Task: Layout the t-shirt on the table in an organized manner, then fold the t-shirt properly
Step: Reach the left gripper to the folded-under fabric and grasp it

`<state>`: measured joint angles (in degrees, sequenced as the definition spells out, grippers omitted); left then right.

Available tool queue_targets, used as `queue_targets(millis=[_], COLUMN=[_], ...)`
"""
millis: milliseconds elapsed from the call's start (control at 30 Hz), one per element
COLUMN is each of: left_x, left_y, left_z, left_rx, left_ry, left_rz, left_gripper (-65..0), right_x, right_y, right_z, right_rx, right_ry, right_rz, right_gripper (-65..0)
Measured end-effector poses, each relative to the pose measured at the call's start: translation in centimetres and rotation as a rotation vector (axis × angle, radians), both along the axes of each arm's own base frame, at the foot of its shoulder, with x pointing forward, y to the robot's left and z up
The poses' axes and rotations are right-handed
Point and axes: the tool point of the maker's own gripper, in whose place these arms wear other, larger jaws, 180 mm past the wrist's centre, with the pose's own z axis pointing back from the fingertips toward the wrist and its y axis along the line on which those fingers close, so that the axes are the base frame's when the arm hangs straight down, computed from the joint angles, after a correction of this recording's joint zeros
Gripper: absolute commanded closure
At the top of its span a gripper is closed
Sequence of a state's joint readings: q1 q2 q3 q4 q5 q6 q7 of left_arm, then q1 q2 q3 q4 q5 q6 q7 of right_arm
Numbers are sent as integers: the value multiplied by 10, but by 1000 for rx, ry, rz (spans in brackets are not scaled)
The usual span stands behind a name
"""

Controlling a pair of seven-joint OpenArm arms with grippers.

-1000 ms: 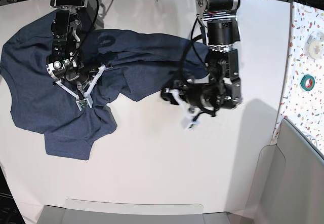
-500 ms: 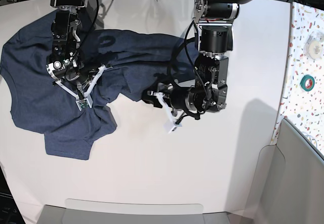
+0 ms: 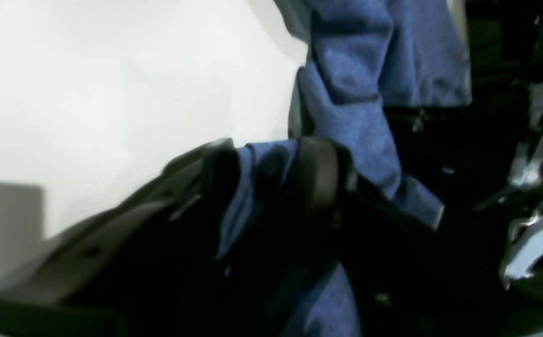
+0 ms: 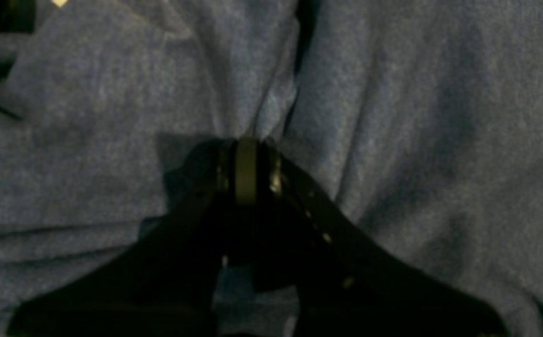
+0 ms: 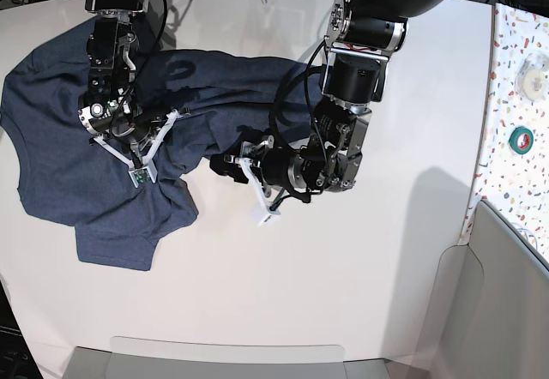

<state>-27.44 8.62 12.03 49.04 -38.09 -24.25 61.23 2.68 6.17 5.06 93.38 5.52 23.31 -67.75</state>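
In the left wrist view, the left tool (image 3: 271,182) is showing its two dark fingers (image 3: 318,173) standing either side of a bunched fold of the t-shirt (image 3: 346,121); cloth is lying between them, and they appear to be closing on it but not yet pinching it, though the blur is making it hard to see clearly, with the white tabletop (image 3: 112,93) spreading behind. In the right wrist view, the right tool (image 4: 248,173) is sitting with its jaws pressed together on a ridge of the t-shirt (image 4: 393,140), creases radiating up and away from the nip, so it is gripping fabric rather than resting on it. In the base view, the t-shirt (image 5: 77,173) is lying crumpled on the tabletop (image 5: 257,302) toward that view's upper left, its long axis running roughly left to right, one broad part hanging toward the near-left and a twisted band stretching right under the arm; which end is collar and which is hem I cannot tell. The right tool (image 5: 137,160) is holding the heaped middle, while the left tool (image 5: 249,177) is meeting the cloth's lower right edge. The layout step is in hand, not the fold: judging from this, the next move is calling for the two tools to draw apart along the garment's length, lifting enough to untwist the band before laying it flat.
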Motion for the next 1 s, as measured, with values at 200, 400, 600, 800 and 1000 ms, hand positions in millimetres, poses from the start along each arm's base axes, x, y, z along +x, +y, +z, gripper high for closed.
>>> queue_targets(millis=[200,400,600,800,1000], left_x=[-7,-5,10,31,49], left_y=[-4,-4,17,70,131], left_z=[-3,-2,2,-2,-4], left_rx=[0,-3,-14,-5,-7], left_ry=[11,8,7,2,8], left_rz=[-15,-10,76,201,362], left_gripper=[-4,0,0,0,0], right_x=[0,-4,11,4,-6], right_y=[0,5,27,27,27], right_z=[4,27,74,90,83], right_rx=[-2,-26,20,6,5], right_ry=[-7,-49,-210,-256,-233], right_rz=[-3,-6,-1,-5,-5], right_gripper=[0,-47,-157,-186,-186])
